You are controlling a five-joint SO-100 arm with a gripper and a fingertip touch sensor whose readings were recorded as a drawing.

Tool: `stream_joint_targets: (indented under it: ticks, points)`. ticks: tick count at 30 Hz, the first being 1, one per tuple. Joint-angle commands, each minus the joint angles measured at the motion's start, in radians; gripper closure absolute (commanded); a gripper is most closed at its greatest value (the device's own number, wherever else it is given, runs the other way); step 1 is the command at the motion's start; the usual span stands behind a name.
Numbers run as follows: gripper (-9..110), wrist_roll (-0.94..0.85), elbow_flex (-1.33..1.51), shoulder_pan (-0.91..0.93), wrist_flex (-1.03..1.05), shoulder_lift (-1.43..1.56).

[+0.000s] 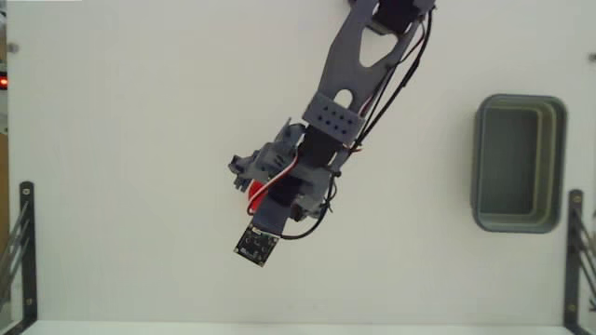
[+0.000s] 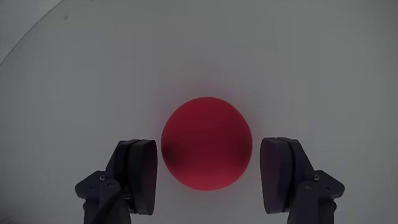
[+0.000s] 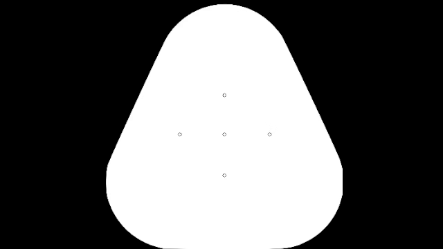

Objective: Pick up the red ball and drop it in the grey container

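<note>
The dark grey two-finger gripper (image 2: pixel 209 174) fills the lower part of the wrist view, its jaws spread apart; one rounded finger pad (image 2: pixel 140 174) stands at lower left and the other at lower right; between them sits the small, smooth, matte bright red ball (image 2: pixel 206 143), near the centre of the frame, with a narrow gap visible on each side, so neither pad is touching it; the ball rests on the plain white table surface (image 2: pixel 199 43), which takes up the whole upper half of this view.

In the fixed view, looking down from above, the grey arm (image 1: pixel 358 56) reaches from the top edge down to the middle of the frame; the gripper (image 1: pixel 250 181) is mostly hidden under the wrist, and only a sliver of the red ball (image 1: pixel 253 194) shows just left of centre; the grey-green rectangular tub with rounded corners and a stepped rim (image 1: pixel 484 163) lies at the right edge of the frame, well apart from the ball; black metal brackets (image 1: pixel 23 251) stand at the lower left and lower right corners.
</note>
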Motion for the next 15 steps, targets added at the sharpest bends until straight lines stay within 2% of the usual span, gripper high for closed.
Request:
stream_joint_targets:
  ticks: [1, 15]
  points:
    - [-9, 0.005, -0.055, 0.005, -0.007, 0.022]
    - [-9, 0.005, -0.104, 0.005, -0.004, -0.024]
